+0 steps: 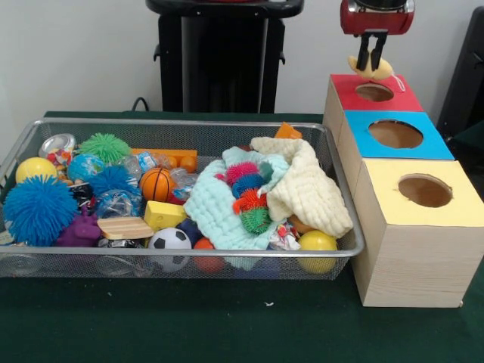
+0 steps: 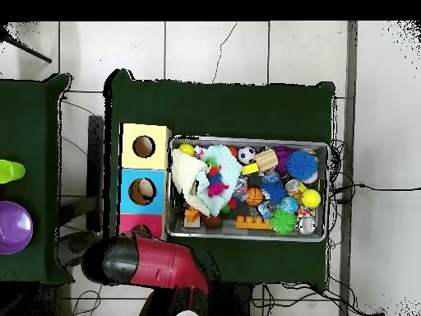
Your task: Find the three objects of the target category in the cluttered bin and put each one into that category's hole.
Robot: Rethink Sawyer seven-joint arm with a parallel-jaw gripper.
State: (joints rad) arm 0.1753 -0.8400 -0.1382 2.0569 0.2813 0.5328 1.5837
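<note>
My gripper [image 1: 370, 65] hangs at the top right of the front view, right over the red-topped box [image 1: 344, 89] and its round hole [image 1: 374, 92]. It is shut on a pale yellow soft lump [image 1: 386, 70] held just above the hole; I cannot make out any hairs on it. The wire mesh bin [image 1: 181, 124] lies to the left. In it are a green puffer ball [image 1: 105, 147], a big blue puffer ball [image 1: 38, 209] and a smaller blue one [image 1: 113, 180]. In the overhead view the red arm [image 2: 152, 262] covers the gripper and part of the red box [image 2: 128, 223].
The blue-topped box [image 1: 395, 134] and the yellow-topped box [image 1: 423, 193] stand in a row in front of the red one. The bin also holds cloths [image 1: 306, 189], a football [image 1: 169, 240], yellow balls [image 1: 35, 168], a small basketball [image 1: 155, 184] and blocks.
</note>
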